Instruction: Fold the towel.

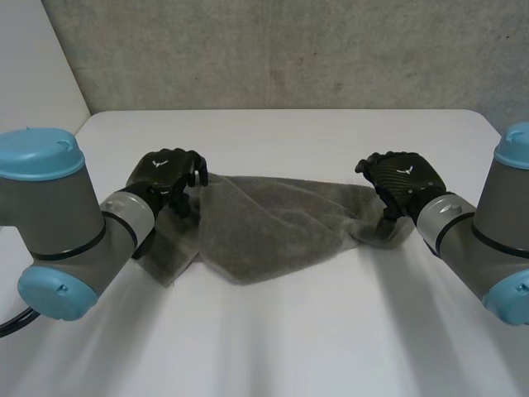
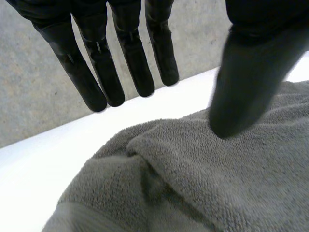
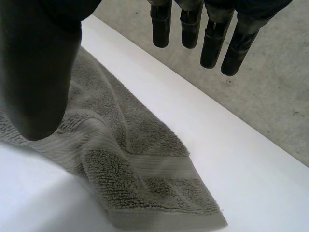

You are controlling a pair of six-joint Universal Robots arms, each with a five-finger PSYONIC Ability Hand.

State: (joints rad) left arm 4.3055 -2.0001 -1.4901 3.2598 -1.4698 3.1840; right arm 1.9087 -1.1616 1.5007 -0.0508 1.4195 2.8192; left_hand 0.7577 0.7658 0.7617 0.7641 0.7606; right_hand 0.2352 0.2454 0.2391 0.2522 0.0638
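Left robot hand (image 1: 165,178), centre left of the head view: fingers (image 2: 101,63) straight, thumb spread apart, poised over the bunched left end of the grey towel (image 1: 264,227) and pinching nothing. The towel lies crumpled across the middle of the white counter (image 1: 289,331). At centre right, the right robot hand (image 1: 401,182) is likewise spread, above the towel's banded corner (image 3: 164,193). Risk: closing on bunched cloth would likely catch 2 layers or miss the corner, skewing the fold.

Soft, even light brightens the white table (image 1: 289,132); the towel (image 1: 273,231) shades darker in its folds.
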